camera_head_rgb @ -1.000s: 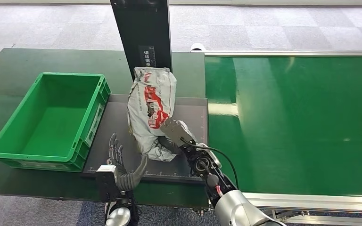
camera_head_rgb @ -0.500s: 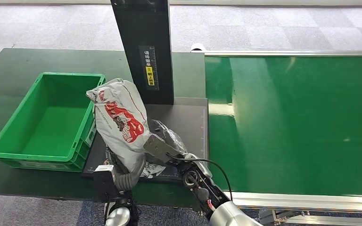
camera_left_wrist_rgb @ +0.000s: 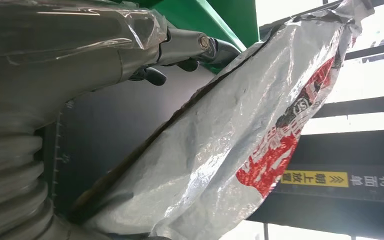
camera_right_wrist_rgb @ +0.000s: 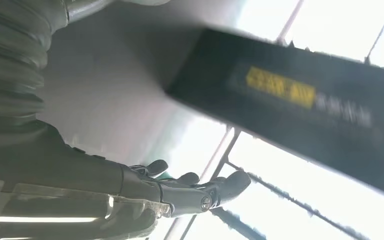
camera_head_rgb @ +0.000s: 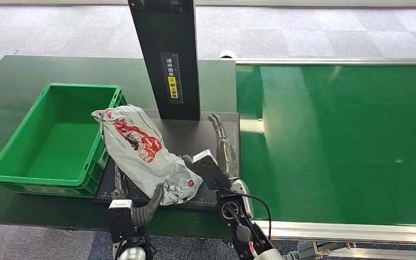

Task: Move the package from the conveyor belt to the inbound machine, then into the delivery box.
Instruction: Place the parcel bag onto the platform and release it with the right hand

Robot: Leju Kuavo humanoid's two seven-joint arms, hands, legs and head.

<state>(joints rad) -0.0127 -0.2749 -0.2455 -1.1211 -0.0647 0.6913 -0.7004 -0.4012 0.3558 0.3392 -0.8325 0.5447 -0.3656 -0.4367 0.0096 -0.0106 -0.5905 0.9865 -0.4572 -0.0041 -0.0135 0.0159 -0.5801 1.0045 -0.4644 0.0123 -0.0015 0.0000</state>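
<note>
The silver plastic package (camera_head_rgb: 143, 154), printed in red and black, is seen lying tilted across the left part of the dark scanning plate (camera_head_rgb: 225, 197) of the inbound machine. Its upper end leans against the right wall of the green delivery box (camera_head_rgb: 11, 146), near that wall's far corner, and its lower end rests near the plate's front edge. The box stands on the dark green tabletop (camera_head_rgb: 11, 76), just beside the plate's left edge.

The left hand (camera_head_rgb: 141, 208) is raised at the plate's front edge, under the lower end of the package. In the left wrist view the package (camera_left_wrist_rgb: 240, 150) is shown lying over the thumb (camera_left_wrist_rgb: 70, 55), with the dark fingers (camera_left_wrist_rgb: 200, 47) stretched along behind it; the bag is supported from below, but a closed grasp cannot be told.

The right hand (camera_head_rgb: 216, 157) is held above the plate's right part, apart from the package, with its fingers extended toward the black post (camera_head_rgb: 168, 54) of the machine. Nothing is held in it; in the right wrist view its fingers (camera_right_wrist_rgb: 215, 192) are seen spread in the air.

The green conveyor belt (camera_head_rgb: 346, 141) lies along the plate's right edge.
</note>
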